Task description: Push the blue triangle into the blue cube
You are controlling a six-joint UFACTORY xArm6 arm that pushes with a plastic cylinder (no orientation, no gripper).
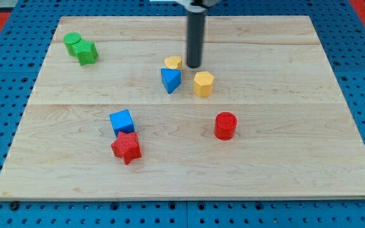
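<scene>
Room lies widest along the view's right and bottom of the counter (284,164), a pale wooden board of long grained planks laid over a blue pegboard (5,209) dotted with holes. No fingers are fitted here, so nothing is open, narrow or holding: the arm ends in a straight dark rod, smooth and matt. My tip (194,66) rests near the middle of the upper half, just above and to the right of the blue triangle (170,80), close beside it, though I cannot tell if they touch. A small yellow block (173,62) sits just left of the rod, touching or nearly touching the triangle's top. A yellow hexagonal block (203,83) stands just right of the triangle, with a narrow gap. The blue cube (121,121) lies well down and to the left, with bare wood between them. A red star block (127,147) presses against the cube's lower edge. A red cylinder (225,125) stands alone toward the lower right. Two green blocks (81,48) huddle together near the upper left corner, close to the board's edge.
</scene>
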